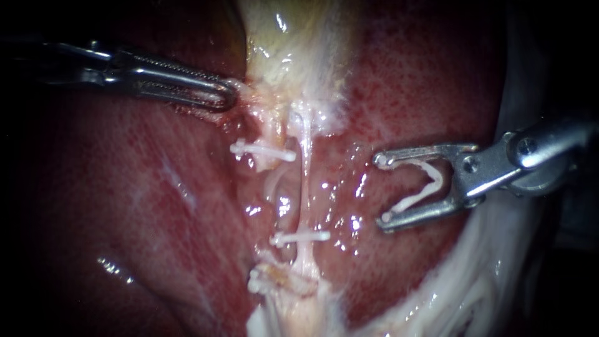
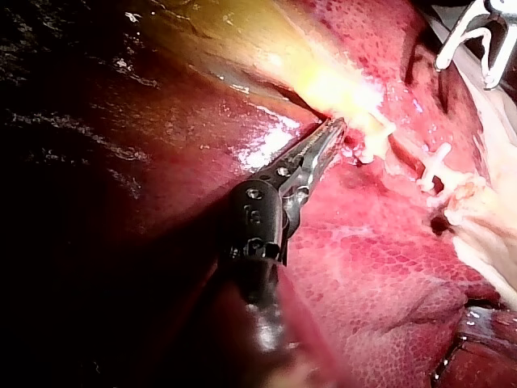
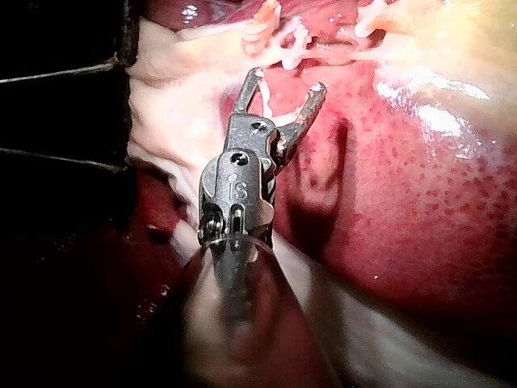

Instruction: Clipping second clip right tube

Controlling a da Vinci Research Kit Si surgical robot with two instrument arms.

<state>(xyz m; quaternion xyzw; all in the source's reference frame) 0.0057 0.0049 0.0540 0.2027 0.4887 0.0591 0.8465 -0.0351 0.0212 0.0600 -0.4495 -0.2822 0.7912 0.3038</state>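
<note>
Endoscope view: right instrument (image 1: 380, 190) grasps an open clip (image 1: 437, 181) in spread jaws, apart from the right tube (image 1: 306, 181).

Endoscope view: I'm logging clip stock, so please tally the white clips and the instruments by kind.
Placed clips: 3 (upper clip, middle clip, lower clip)
Clips held in an instrument: 1 (loaded clip)
Instruments: 2 (left instrument, right instrument)
Total: 6
</note>
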